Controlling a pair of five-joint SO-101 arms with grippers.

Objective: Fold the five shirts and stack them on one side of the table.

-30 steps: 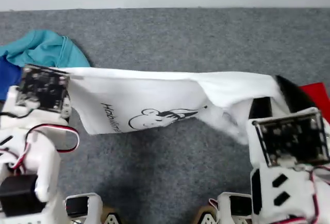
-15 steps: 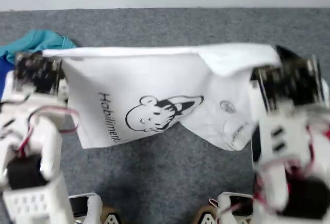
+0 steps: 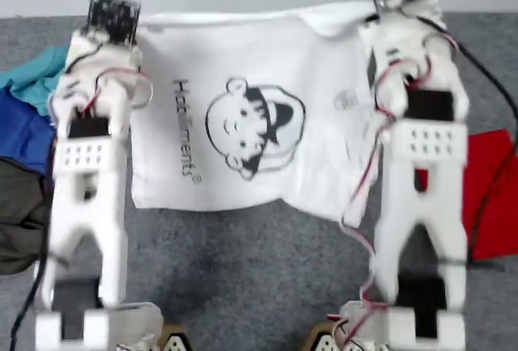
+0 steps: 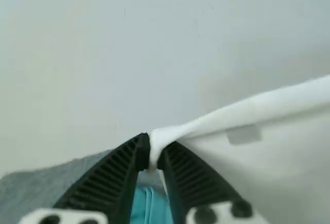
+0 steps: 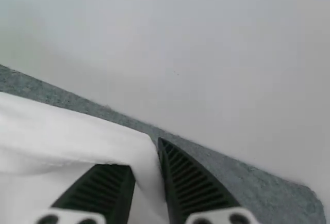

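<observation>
The white cotton shirt with a black cartoon-face print (image 3: 251, 124) spreads print-up between both arms, over the far part of the grey felt-covered table (image 3: 243, 270), its far edge pulled taut from corner to corner. The left gripper (image 4: 153, 150) is clamped on one bunched corner. The right gripper (image 5: 146, 163) pinches white fabric at the other. The left wrist view shows a teal garment (image 4: 146, 203) beneath the fingers. The high view adds a blue cloth (image 3: 24, 128), a dark cloth (image 3: 18, 217) and a red cloth (image 3: 490, 189) at the sides.

Left arm (image 3: 87, 165) and right arm (image 3: 419, 149) stretched forward, parallel, left tool (image 4: 153, 154) and right tool (image 5: 147, 157) each clamped on white shirt (image 3: 312, 165)
</observation>
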